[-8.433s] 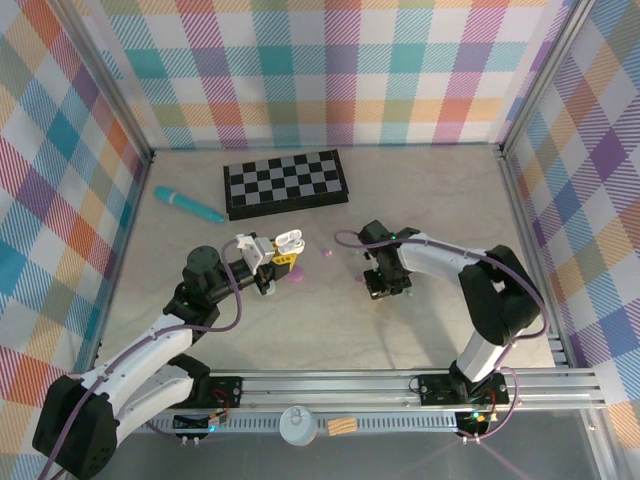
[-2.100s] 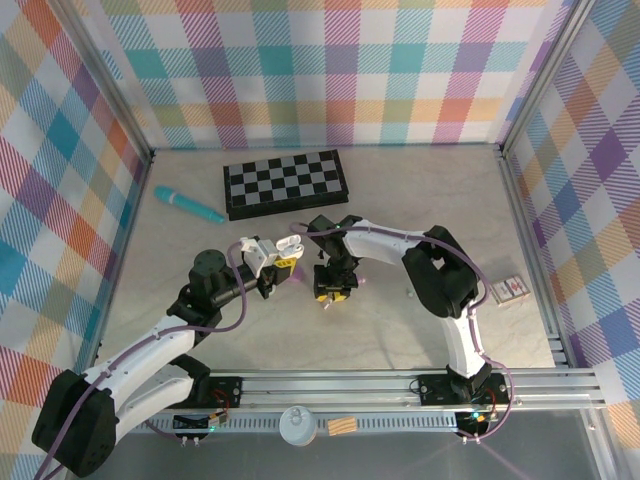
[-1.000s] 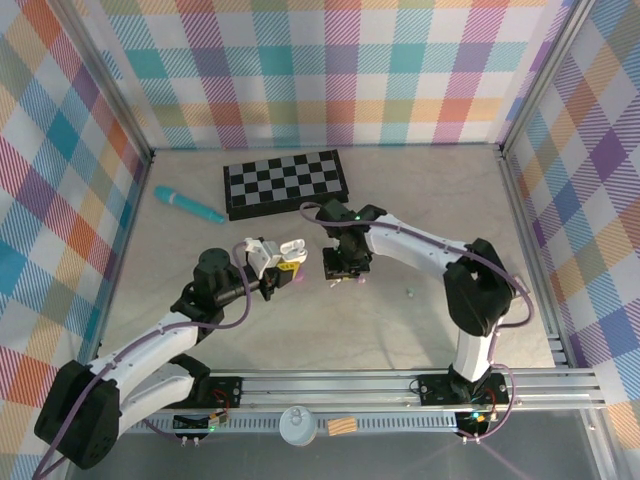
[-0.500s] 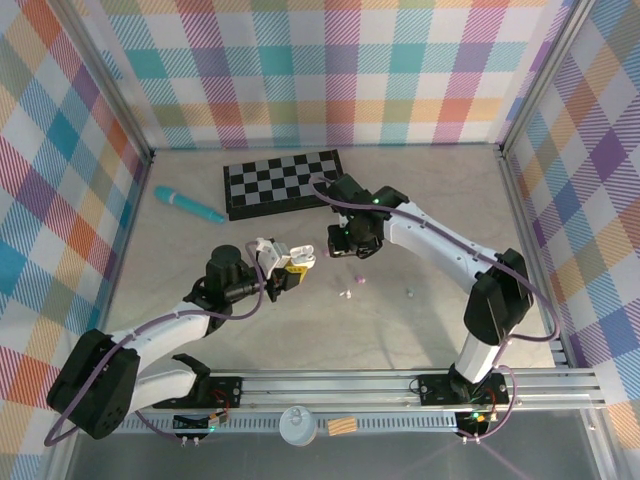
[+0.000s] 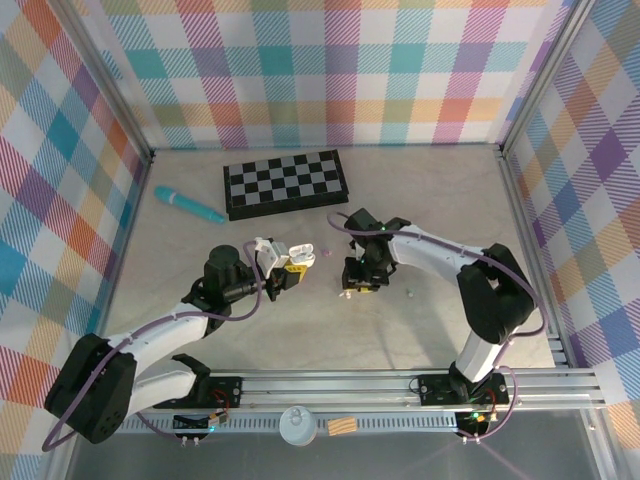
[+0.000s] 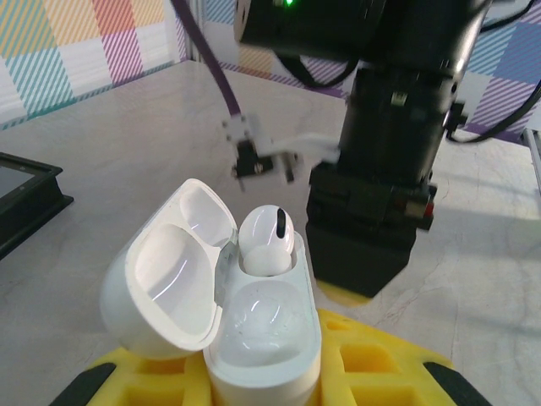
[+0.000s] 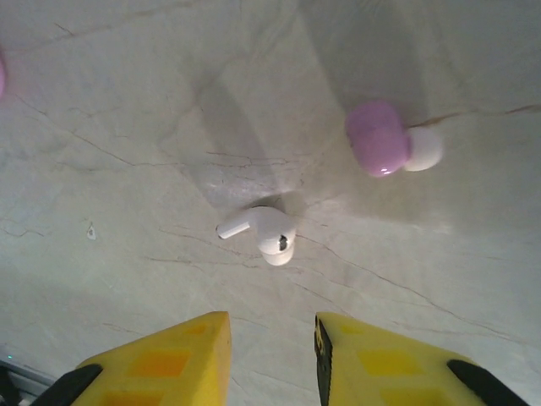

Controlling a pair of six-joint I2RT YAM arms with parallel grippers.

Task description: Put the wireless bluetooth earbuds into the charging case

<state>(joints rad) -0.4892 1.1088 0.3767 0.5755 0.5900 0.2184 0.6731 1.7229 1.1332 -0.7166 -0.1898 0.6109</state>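
Left wrist view: earbud (image 6: 267, 241) seated with stem hidden inside the charging case (image 6: 264, 347), itself cropped by the lower edge. Right wrist view: right gripper (image 7: 272, 334), fingers (image 7: 169, 359) cut off below; pink object (image 7: 1, 76) cropped at left edge

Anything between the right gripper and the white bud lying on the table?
Nothing visible. The white earbud lies on bare table just ahead of the open right gripper; the pink earbud sits off to one side, clear of that path.

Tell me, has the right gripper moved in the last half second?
Yes. The right gripper has pulled back from the chessboard, toward the arm bases.
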